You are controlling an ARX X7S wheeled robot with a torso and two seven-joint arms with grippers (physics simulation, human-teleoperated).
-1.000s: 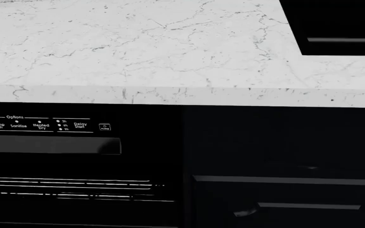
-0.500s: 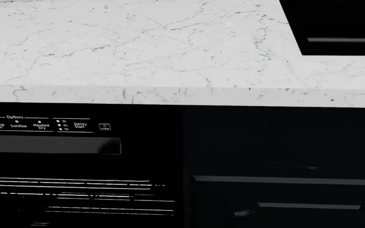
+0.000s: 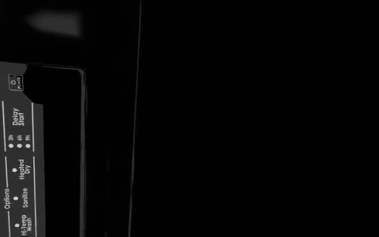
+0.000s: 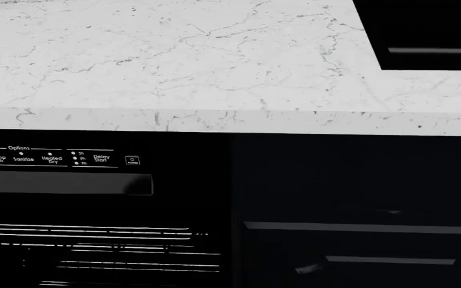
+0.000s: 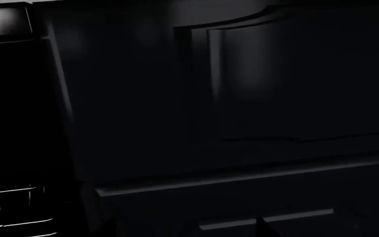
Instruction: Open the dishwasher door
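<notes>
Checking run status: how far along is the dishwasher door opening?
Done: the dishwasher door is well open; the racks show under the control panel. In hand: gripper fingertips at the bottom of the right wrist view, not on the dishwasher handle. Left: at most, lower the door the rest of the way.

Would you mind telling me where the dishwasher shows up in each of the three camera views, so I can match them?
Head view: the open dishwasher fills the lower left, under the marble counter.
Left wrist view: its control panel fills the left part of the picture, turned sideways, with the control labels along the edge.
Right wrist view: only a dark strip of its open inside along the left edge, beside the panelled cabinet door.
Shared landmark: the control labels, seen in the head and left wrist views.
</notes>
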